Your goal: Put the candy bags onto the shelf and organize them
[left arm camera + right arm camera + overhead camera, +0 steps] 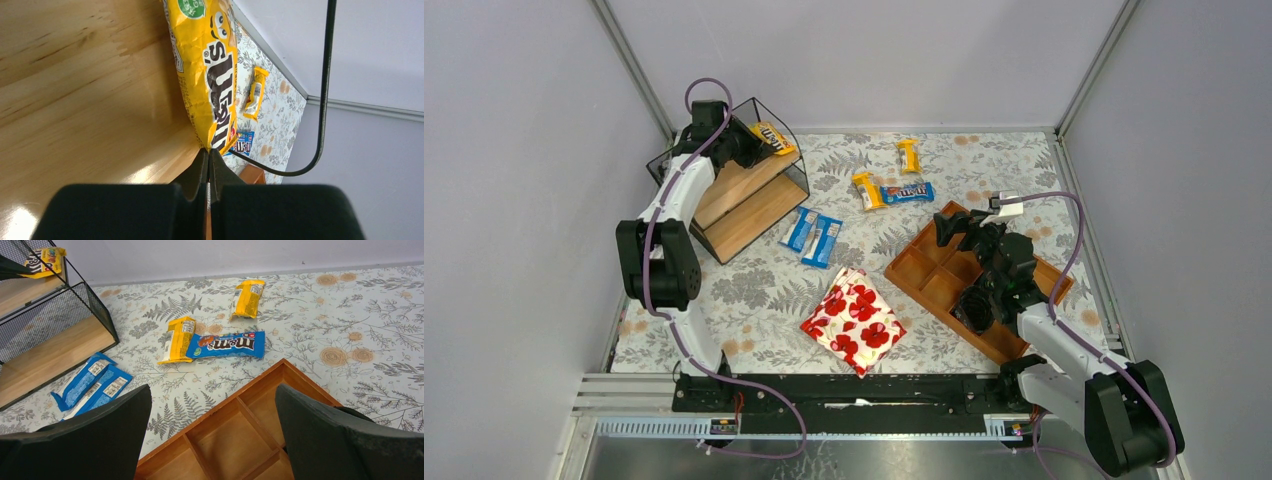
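Note:
My left gripper [750, 146] [209, 152] is shut on the corner of a yellow candy bag [772, 137] [210, 75], which lies along the upper wooden board [75, 80] of the black-wire shelf [746, 196] [47, 342]. On the cloth lie two yellow bags [909, 155] [867, 190] [247, 298] [176, 339], one blue bag [908, 192] [225, 344], and a blue pair [812, 234] [90, 385] beside the shelf. My right gripper [959, 228] [212, 390] hangs open and empty over the far corner of the wooden tray.
A reddish-brown compartment tray [929, 280] [240, 435] sits at the right under my right arm. A white pouch with red poppies [854, 320] lies near the front centre. Grey walls enclose the floral-cloth table on three sides.

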Robot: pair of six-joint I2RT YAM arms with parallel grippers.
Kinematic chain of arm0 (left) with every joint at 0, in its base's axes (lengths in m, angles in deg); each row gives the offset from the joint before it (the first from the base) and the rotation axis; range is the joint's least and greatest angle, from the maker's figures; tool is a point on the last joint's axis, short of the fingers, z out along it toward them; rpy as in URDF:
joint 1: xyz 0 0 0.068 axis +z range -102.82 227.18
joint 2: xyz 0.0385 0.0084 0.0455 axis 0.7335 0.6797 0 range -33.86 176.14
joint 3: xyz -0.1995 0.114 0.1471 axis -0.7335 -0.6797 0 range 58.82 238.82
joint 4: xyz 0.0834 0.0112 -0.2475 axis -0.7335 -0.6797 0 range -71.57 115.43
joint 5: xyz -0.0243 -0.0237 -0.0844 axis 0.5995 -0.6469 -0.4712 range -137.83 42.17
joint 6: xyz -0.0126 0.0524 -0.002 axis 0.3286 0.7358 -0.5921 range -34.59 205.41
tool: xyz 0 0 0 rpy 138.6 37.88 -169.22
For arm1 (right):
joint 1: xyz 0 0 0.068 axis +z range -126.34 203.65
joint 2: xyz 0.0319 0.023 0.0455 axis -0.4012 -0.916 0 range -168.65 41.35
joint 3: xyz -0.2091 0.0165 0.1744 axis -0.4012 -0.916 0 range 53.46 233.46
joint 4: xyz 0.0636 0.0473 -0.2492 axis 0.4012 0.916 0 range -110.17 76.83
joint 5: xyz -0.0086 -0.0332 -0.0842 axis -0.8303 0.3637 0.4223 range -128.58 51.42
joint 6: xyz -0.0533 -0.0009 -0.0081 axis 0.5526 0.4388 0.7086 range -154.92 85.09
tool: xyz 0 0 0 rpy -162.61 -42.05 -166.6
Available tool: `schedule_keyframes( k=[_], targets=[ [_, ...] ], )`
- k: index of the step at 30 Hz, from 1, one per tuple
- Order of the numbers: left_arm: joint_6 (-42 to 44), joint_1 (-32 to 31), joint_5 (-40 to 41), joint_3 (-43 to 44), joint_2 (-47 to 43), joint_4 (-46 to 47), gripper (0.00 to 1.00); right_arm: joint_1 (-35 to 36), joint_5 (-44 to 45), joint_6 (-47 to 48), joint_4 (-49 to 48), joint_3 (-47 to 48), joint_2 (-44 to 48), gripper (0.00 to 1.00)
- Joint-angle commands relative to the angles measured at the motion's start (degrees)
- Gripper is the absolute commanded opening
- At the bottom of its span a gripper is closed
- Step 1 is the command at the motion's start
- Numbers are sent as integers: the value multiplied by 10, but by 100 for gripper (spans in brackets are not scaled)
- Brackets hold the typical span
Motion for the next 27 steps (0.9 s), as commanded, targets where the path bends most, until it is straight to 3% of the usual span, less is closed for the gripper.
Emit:
schedule_keyframes(
  k=[1,16,27],
  targets=[
    [1,6,3,5,-24,17,0,-2,4,3,-36,7,0,100],
    [-23,6,3,-54,-55,58,0,-2,4,3,-37,8,-2,100],
    [13,6,22,-85,-136,63,52,-2,1,2,-37,9,-4,100]
  ],
)
